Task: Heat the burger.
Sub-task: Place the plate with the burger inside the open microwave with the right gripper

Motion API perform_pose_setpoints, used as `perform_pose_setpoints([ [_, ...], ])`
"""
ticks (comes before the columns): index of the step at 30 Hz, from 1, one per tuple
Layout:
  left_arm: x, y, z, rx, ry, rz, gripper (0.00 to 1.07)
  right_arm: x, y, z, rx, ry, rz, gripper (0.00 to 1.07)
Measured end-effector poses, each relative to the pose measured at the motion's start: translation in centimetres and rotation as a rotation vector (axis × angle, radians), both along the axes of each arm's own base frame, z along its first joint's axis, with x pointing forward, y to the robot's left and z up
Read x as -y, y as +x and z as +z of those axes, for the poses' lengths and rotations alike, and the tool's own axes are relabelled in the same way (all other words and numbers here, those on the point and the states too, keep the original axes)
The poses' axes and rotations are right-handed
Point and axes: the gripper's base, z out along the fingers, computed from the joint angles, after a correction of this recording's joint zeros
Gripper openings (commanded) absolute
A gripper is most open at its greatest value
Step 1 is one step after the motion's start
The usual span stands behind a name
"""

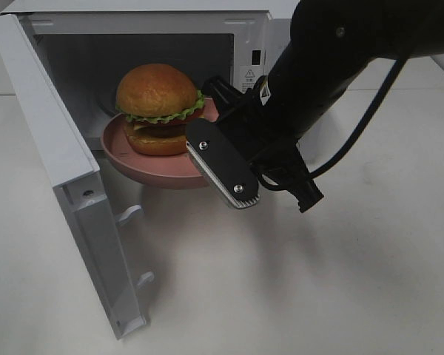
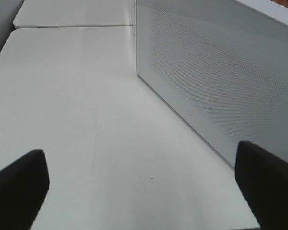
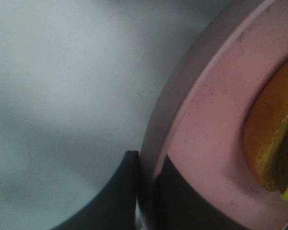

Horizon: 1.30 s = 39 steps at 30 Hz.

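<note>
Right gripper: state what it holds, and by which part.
The right gripper is shut on the pink plate, pinching its rim; the burger sits on that plate.

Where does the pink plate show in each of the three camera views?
Exterior high: the pink plate sits left of centre, at the microwave's open mouth.
Left wrist: not in it.
Right wrist: close up, its rim pinched in the right gripper.
Shared landmark: the burger on it, in exterior high and right wrist.

The burger (image 1: 159,103), upright with a glossy orange-brown bun, frilly green lettuce and a dark patty, sat on a pink plate (image 1: 144,174) in the open microwave's (image 1: 133,21) doorway.
</note>
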Motion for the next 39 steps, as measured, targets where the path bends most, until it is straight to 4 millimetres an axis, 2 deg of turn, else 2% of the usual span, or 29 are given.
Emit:
perform_pose_setpoints([
  [7,0.0,0.0,0.0,0.0,0.0,0.0,1.0,-0.7,1.3,-0.3,0.026,-0.011,-0.015,0.03],
  [39,0.0,0.0,0.0,0.0,0.0,0.0,1.0,-6.5,8.4,-2.1,0.098,0.051,-0.08,0.04],
])
